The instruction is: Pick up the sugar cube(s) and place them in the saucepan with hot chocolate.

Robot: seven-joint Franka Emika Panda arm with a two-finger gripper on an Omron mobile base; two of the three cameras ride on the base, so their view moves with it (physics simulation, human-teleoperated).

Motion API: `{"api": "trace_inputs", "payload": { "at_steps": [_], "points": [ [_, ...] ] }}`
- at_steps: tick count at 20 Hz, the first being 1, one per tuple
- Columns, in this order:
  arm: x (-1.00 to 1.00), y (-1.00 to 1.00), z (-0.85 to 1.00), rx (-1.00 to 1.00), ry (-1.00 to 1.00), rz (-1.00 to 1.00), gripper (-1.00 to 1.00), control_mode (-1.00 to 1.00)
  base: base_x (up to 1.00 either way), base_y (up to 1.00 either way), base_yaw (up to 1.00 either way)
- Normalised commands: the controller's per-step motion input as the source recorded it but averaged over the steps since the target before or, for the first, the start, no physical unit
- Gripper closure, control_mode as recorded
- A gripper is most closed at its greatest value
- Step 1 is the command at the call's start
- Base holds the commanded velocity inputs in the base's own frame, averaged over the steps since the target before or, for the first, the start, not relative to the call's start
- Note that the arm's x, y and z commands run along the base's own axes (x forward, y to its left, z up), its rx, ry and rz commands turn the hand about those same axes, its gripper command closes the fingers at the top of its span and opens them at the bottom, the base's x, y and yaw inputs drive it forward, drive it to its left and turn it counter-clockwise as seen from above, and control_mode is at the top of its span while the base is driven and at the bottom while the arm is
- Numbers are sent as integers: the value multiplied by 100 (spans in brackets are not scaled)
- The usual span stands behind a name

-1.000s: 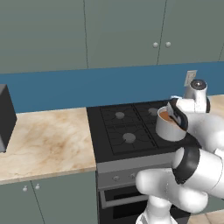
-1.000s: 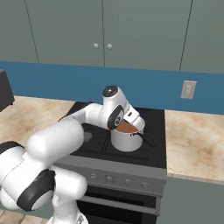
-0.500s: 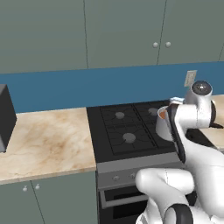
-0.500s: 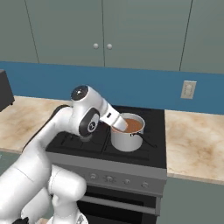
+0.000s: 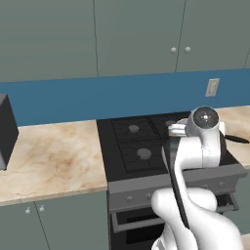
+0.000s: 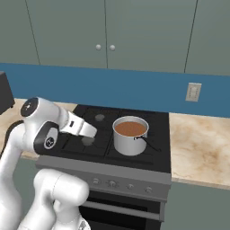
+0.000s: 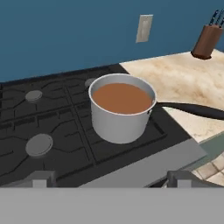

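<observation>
The saucepan is a silver pot of brown hot chocolate on the front right burner of the black stove. Its long black handle points right toward the counter. In the right base view the saucepan stands right of my gripper, which hovers low over the front left burner, apart from the pot. In the hand view my gripper is open, its two fingertips spread wide with nothing between them. The sugar cubes are out of view.
A beige stone counter runs right of the stove, with a knife block at its back. A wall outlet sits on the blue backsplash. A dark appliance stands on the left counter. Cabinets hang above.
My arm has swung back from over the saucepan toward the stove's front left. The gripper has stayed open and the saucepan has not moved.
</observation>
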Motion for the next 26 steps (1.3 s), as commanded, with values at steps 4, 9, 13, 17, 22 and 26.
{"api": "trace_inputs", "payload": {
  "at_steps": [4,9,13,17,22,26],
  "points": [
    [-36,84,23,-4,3,25,-100,-100,0,0,0],
    [-5,42,22,3,24,28,-100,-100,0,0,0],
    [3,18,-2,13,38,24,-100,-100,0,0,0],
    [1,23,-30,4,36,23,-100,-100,0,0,0],
    [-1,27,-56,0,26,4,-100,-100,0,0,0],
    [-7,2,-66,0,3,-5,-100,-100,0,0,0]
  ]
}}
